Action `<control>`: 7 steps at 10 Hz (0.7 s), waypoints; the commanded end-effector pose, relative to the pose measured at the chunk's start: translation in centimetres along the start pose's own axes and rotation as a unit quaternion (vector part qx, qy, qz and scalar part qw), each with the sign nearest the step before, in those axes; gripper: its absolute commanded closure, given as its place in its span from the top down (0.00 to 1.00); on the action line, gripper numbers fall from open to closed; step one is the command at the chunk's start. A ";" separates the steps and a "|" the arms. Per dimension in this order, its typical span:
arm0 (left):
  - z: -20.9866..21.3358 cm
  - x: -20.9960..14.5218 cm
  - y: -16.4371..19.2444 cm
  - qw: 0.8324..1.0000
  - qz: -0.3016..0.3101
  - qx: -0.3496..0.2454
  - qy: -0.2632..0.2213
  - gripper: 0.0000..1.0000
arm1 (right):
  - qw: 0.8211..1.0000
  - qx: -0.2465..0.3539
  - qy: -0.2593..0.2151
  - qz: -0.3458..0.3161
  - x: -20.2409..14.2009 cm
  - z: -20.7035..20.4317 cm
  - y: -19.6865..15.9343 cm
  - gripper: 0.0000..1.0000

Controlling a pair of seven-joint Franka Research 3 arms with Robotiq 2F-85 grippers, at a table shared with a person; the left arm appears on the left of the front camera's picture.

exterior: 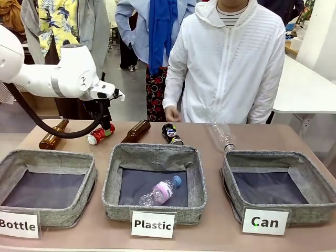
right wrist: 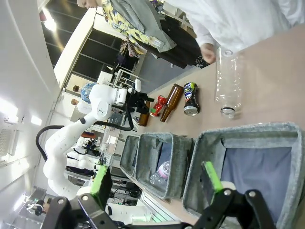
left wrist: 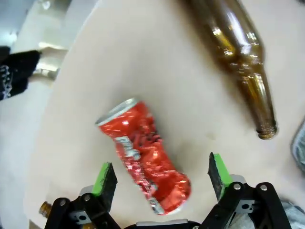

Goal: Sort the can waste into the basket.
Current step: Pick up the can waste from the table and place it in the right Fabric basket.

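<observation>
While the left gripper (exterior: 104, 125) hangs over the far left part of the desk (exterior: 215, 233), its jaws stand spread apart and hold nothing. The crushed red can (exterior: 101, 134) lies on its side directly beneath it. In the left wrist view the can's lower end sits between the two green pads (left wrist: 106, 177), closer to one than the other, and neither pad presses on it. A brown glass bottle (exterior: 136, 131) lies just beside the red can toward the middle of the desk. A second brown bottle (exterior: 53, 134) lies at the far left.

The black can (exterior: 171, 134) rests on its side behind the Plastic basket (exterior: 155, 152), near the person's hand (exterior: 171, 113). A clear plastic bottle (exterior: 221, 135) lies behind the Can basket (exterior: 278, 156), its mouth close to the basket's rim. That basket stands at the right of the row, its dark lining bare, well apart from both cans.

The Plastic basket in the middle holds a crumpled bottle with a pink label (exterior: 160, 192). The Bottle basket (exterior: 47, 155) stands at the left.

The right gripper (right wrist: 156, 177) is open too, gripping nothing, and is held up off to the right of the Can basket.
</observation>
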State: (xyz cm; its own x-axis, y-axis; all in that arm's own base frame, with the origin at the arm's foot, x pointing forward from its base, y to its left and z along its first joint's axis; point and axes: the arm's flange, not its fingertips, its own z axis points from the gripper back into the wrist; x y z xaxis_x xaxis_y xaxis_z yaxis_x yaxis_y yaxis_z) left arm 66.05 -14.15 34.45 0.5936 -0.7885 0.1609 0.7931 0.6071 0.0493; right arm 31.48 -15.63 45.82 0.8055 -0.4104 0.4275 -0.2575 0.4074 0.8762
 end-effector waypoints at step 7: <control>-3.6 0.3 2.1 0.999 0.034 -0.010 0.037 1.00 | 1.000 0.012 -0.010 0.014 0.3 -0.1 0.0 1.00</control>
State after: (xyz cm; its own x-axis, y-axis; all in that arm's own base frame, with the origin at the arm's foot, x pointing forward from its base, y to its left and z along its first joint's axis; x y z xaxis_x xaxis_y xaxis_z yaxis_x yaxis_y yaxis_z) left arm 67.80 -13.36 30.55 0.6371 -0.7639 0.1025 0.7673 0.6412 0.0095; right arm 31.48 -15.63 45.82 0.8056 -0.4103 0.4275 -0.2576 0.4073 0.8762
